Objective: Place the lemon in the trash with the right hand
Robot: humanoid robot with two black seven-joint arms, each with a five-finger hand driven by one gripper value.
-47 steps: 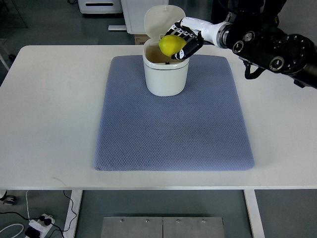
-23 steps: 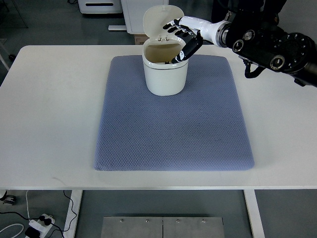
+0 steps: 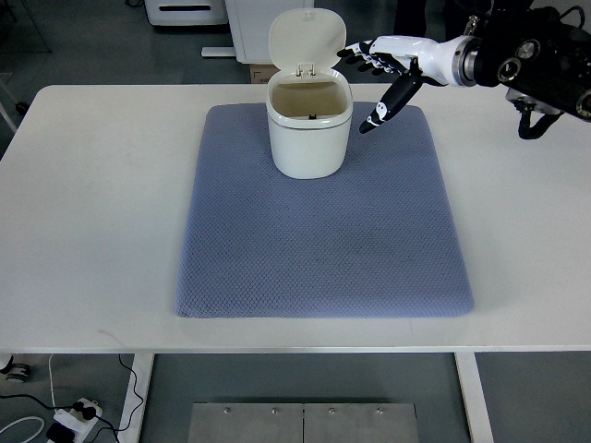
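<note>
A white trash can [image 3: 310, 138] stands at the far end of the blue-grey mat [image 3: 323, 240], its lid [image 3: 305, 39] flipped up and back. The inside is dim and the lemon does not show anywhere in view. My right hand [image 3: 377, 74] hovers just right of the can's rim, fingers spread and holding nothing, with its thumb pointing down toward the mat. Its arm comes in from the upper right corner. The left arm is out of view.
The mat lies on a white table [image 3: 92, 203]. Beyond the table's far edge stand white cabinets [image 3: 249, 23] on a grey floor. Cables and a power strip [image 3: 69, 420] lie on the floor at the lower left.
One second ago my right hand held the lemon over the can's mouth. The lemon dropped out of sight inside, and the hand has since opened and pulled back to the right.
</note>
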